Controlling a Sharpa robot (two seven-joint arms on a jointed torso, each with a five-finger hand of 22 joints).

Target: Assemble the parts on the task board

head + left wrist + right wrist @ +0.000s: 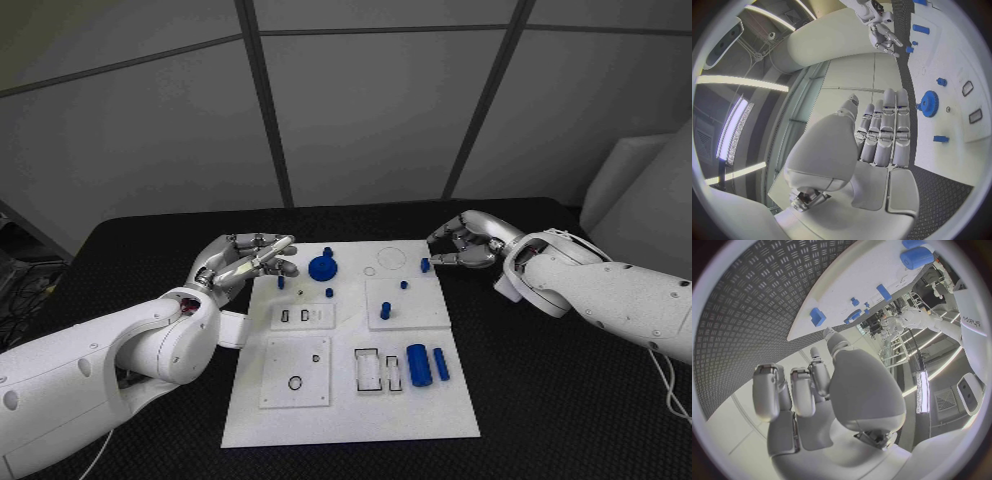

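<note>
The white task board (346, 400) lies mid-table. A blue gear (323, 267) sits near its far left, with small blue pegs (329, 293) around it. A blue cylinder (418, 364) and a thin blue bar (440, 364) lie at centre right. My left hand (245, 258) hovers at the board's far-left edge beside the gear (928, 103), fingers (887, 125) straight and holding nothing. My right hand (464, 243) hangs at the far-right corner, loosely bent and holding nothing, close to a blue peg (426, 265). That peg (817, 316) stands just beyond the thumb.
Raised white plates with slots (304, 316) and a ring hole (296, 382) sit on the board's left half. Another plate (404, 300) carries an upright peg (387, 311). Black tread-pattern table (548, 400) surrounds the board, and grey wall panels stand behind.
</note>
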